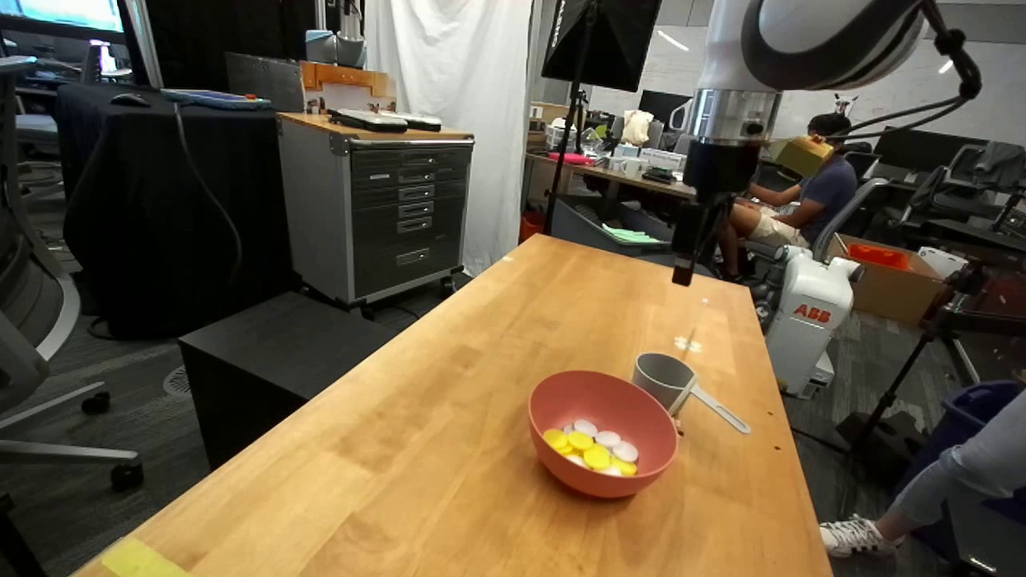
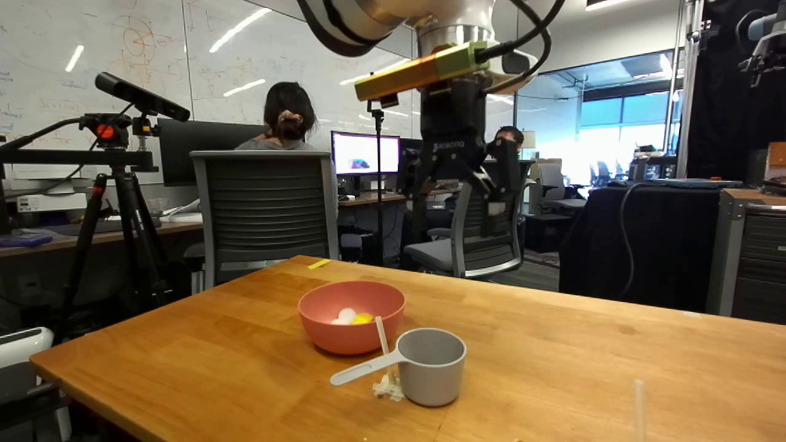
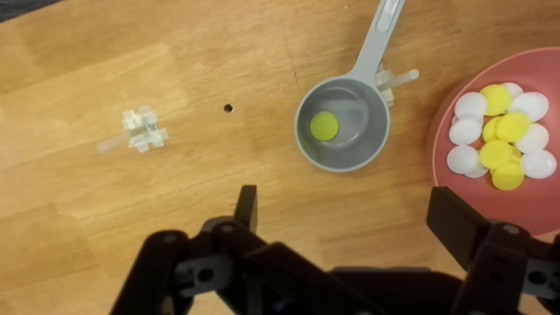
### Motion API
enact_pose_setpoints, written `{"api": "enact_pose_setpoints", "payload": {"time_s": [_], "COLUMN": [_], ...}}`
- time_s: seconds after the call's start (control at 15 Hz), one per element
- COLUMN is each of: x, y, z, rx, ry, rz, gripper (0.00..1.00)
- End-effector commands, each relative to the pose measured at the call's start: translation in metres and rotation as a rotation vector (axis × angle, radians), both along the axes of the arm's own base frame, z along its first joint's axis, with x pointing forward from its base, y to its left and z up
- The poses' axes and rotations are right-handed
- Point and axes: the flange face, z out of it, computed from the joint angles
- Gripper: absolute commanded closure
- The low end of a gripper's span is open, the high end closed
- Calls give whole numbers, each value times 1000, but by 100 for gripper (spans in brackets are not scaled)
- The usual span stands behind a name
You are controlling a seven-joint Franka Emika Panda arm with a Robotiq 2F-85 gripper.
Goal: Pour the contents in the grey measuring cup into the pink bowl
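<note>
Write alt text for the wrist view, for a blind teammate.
A grey measuring cup holding one yellowish disc sits upright on a wooden table, left of a cropped pink bowl containing white and yellow discs. The open gripper, holding nothing, shows below.

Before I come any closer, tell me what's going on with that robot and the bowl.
The robot's hand hangs open above the table, holding nothing. The job is to pour what's in the grey measuring cup into the pink bowl. Both stand upright on the table, near each other but apart. Yellow discs and white discs lie in the bowl, and one yellow-green disc lies in the cup, so the pour looks not yet begun.
</note>
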Motion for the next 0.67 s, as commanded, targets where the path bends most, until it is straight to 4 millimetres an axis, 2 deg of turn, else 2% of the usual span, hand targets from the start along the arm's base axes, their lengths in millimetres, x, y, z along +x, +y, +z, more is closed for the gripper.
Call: {"api": "enact_pose_setpoints", "payload": {"time_s": [0.0, 0.33, 0.6], "x": [-50, -105, -131], "y": [18, 42, 52], "z": [-18, -56, -75], "rx": [-7, -43, -74], "ry": [-5, -5, -36], "rz": [15, 80, 84], "gripper": [0, 0, 0]}}
